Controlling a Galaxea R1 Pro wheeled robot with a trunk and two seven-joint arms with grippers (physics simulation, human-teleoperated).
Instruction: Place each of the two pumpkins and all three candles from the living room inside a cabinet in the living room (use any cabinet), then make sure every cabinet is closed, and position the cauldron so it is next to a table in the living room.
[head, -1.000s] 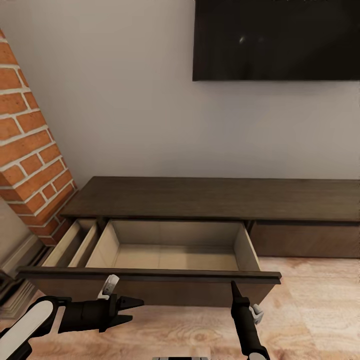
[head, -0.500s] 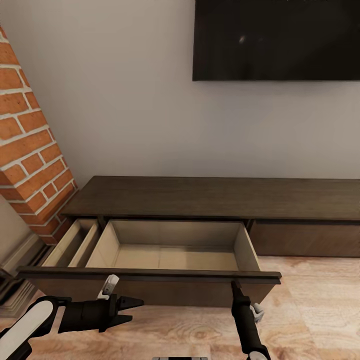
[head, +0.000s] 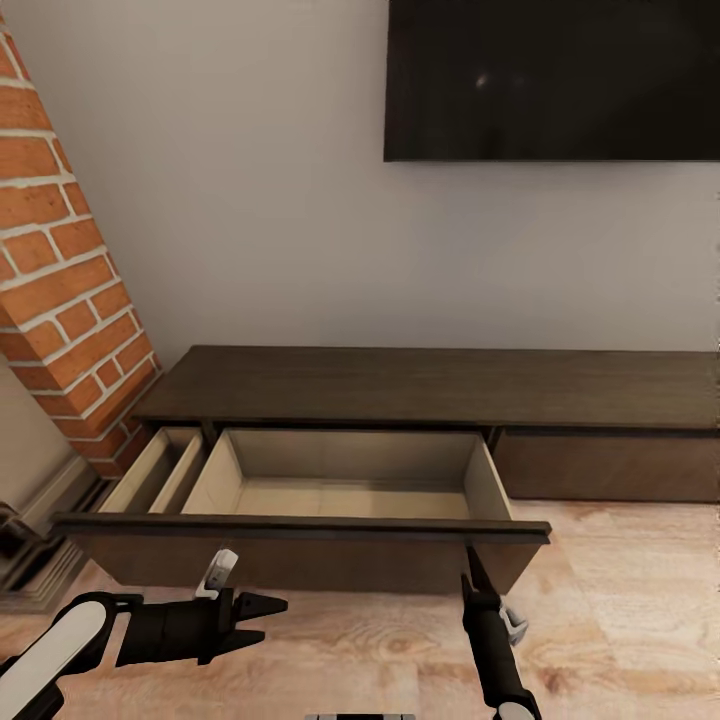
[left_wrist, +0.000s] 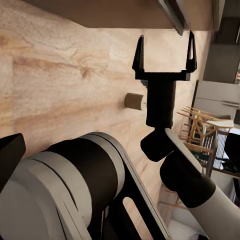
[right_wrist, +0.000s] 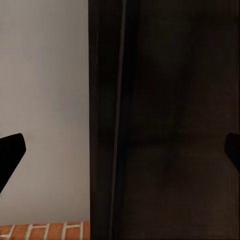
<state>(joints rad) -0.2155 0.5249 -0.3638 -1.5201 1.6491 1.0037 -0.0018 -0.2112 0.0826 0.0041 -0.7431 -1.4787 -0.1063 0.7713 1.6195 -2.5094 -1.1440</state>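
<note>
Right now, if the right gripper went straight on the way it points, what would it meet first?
Probably the open drawer's dark front panel: the right gripper points up at it from just below, though depth is unclear.

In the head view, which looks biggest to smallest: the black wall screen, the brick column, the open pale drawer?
1. Black wall screen
2. Red brick column
3. Open pale beige drawer of the dark-brown cabinet

The screen and column are cut off by the frame, so their order is unsure.

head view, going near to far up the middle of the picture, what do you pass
wooden floor → pulled-out drawer front → open drawer's beige inside → cabinet top → grey wall → dark tv screen
</note>
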